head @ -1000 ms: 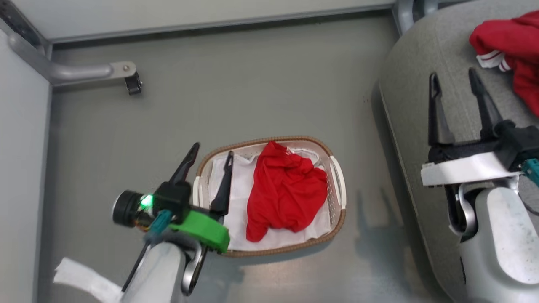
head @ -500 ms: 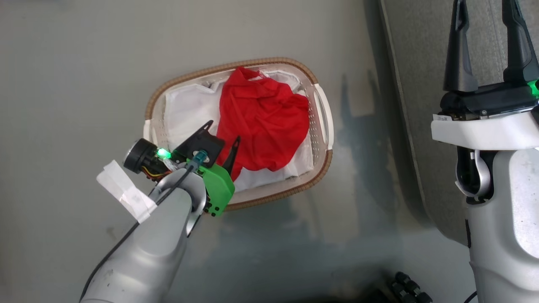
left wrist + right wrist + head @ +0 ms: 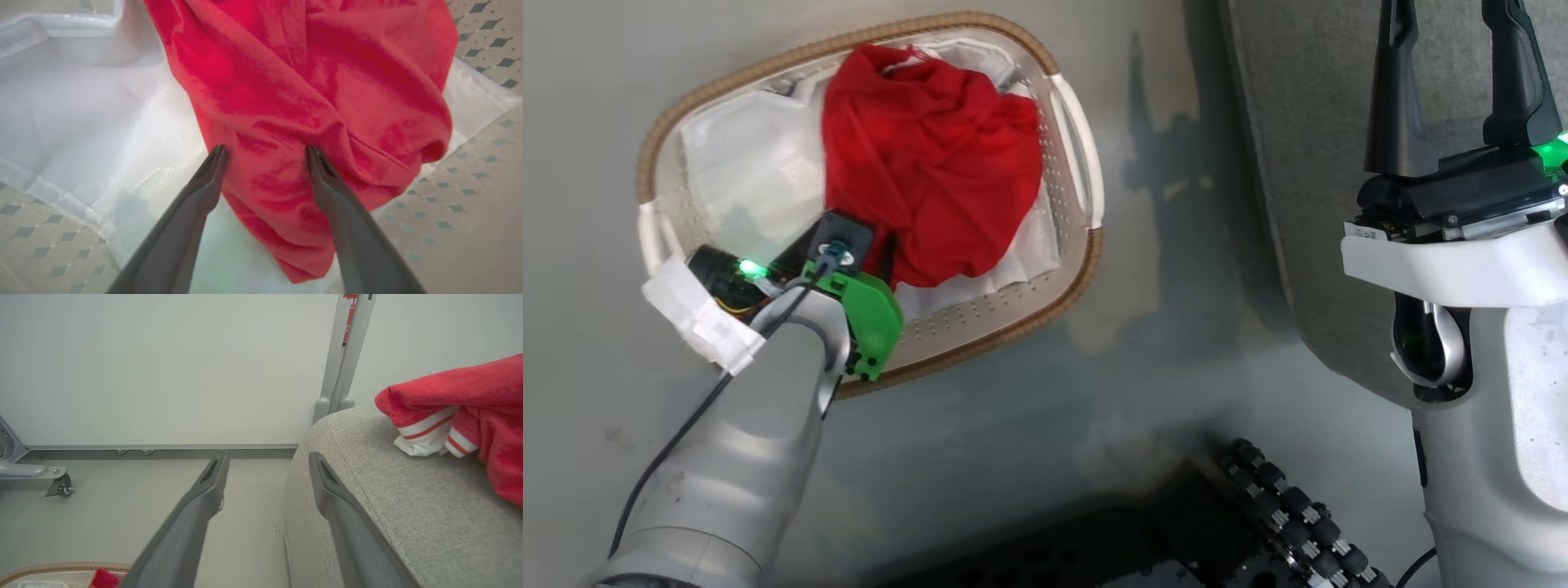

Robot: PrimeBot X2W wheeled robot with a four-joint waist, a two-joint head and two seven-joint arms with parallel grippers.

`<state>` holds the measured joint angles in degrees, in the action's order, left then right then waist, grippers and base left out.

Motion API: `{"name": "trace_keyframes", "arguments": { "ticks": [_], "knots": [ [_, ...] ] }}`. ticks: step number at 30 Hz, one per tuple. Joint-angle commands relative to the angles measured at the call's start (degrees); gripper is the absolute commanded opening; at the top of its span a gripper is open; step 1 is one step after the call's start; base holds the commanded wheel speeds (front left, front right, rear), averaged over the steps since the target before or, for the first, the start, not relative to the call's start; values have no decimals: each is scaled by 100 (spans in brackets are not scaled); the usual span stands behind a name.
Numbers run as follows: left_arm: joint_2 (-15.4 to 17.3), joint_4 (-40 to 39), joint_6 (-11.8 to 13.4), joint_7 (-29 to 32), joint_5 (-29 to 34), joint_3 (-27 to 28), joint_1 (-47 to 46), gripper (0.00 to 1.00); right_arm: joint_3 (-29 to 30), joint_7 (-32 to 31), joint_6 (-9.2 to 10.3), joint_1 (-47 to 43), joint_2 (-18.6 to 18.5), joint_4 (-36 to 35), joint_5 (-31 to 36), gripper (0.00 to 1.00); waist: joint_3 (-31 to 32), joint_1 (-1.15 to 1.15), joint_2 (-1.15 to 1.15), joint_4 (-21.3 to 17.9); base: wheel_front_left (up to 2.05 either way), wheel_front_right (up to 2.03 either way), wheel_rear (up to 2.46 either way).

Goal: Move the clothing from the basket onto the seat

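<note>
A plain red garment (image 3: 931, 155) lies crumpled in the cream basket (image 3: 1086, 269) on the floor, on top of a white liner sheet (image 3: 735, 163). My left gripper (image 3: 265, 151) is down inside the basket and open. Its fingertips (image 3: 216, 157) press on the garment's (image 3: 306, 102) lower fold, with red fabric bulging between them. In the head view the left wrist (image 3: 849, 269) hides most of those fingers. My right gripper (image 3: 267, 457) hangs open and holds nothing, above the rounded edge of the grey seat (image 3: 408, 506). A red garment with white striped trim (image 3: 470, 408) rests on the seat.
The seat (image 3: 1307, 163) stands right of the basket, with a strip of grey floor (image 3: 1160, 327) between them. My base with black rollers (image 3: 1282, 514) shows at the bottom. A metal post (image 3: 347, 355) and a castor leg (image 3: 57, 486) stand by the far wall.
The head camera has tilted down and closer. My left gripper has dropped from the basket's left rim down onto the red garment. The right gripper stays open over the seat edge.
</note>
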<state>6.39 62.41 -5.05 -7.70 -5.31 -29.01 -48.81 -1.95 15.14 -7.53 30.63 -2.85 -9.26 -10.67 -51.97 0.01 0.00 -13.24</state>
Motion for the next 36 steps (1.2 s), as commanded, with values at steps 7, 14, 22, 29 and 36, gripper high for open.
{"name": "trace_keyframes", "arguments": {
  "ticks": [7,14,22,29,36],
  "knots": [
    [31,342,-11,-81,-119,12,-272,12,18,1,8,79,-9,-6,-102,100,-216,-1,0,-290,0,0,0],
    [-69,392,-112,-458,-199,-113,-155,0,-82,1,8,65,-11,122,153,100,130,-1,0,-93,0,0,0],
    [45,-70,-217,-742,-302,-291,227,0,-220,1,8,-192,-15,699,369,100,1012,-1,0,367,0,0,0],
    [450,-1415,-239,-749,-206,-453,826,0,-293,1,8,-533,-18,1364,654,100,2037,-1,0,794,0,0,0],
    [970,-2577,-250,-746,-213,-866,1332,0,-474,1,8,-1022,-18,2017,836,100,3241,-1,0,1116,0,0,0]
  ]
}}
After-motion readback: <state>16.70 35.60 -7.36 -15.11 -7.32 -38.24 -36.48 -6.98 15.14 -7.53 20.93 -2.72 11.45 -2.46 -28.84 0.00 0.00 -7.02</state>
